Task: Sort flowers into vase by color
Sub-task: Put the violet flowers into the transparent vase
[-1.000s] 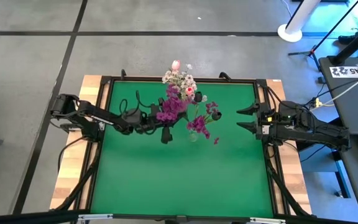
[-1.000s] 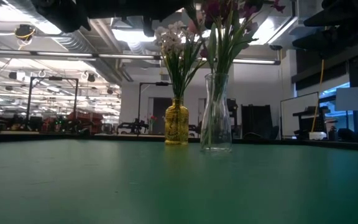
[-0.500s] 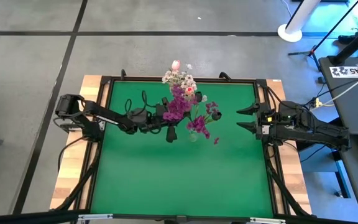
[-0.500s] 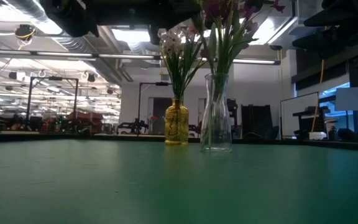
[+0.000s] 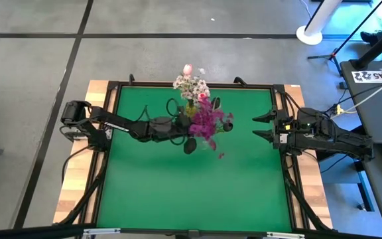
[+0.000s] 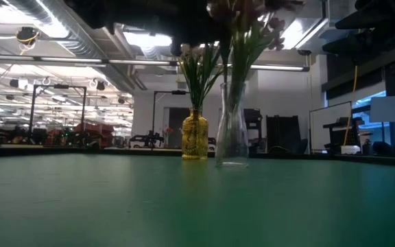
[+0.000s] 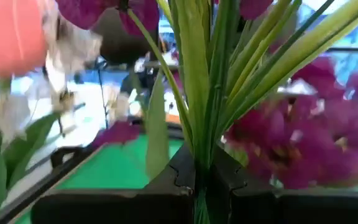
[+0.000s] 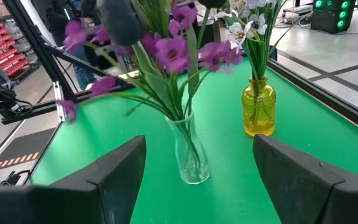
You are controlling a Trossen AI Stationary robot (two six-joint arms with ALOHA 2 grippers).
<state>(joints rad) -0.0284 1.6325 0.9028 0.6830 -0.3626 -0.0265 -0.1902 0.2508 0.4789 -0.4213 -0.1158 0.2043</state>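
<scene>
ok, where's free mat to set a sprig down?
Near half of the mat, below the clear vase, is bare; so is the strip toward the right gripper. Crowded: the far middle, where the left gripper, purple flowers and yellow vase cluster.

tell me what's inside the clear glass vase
The clear glass vase holds green stems of the magenta-purple flowers. The left gripper, shut on stems above it, holds the magenta-purple sprig being added.
</scene>
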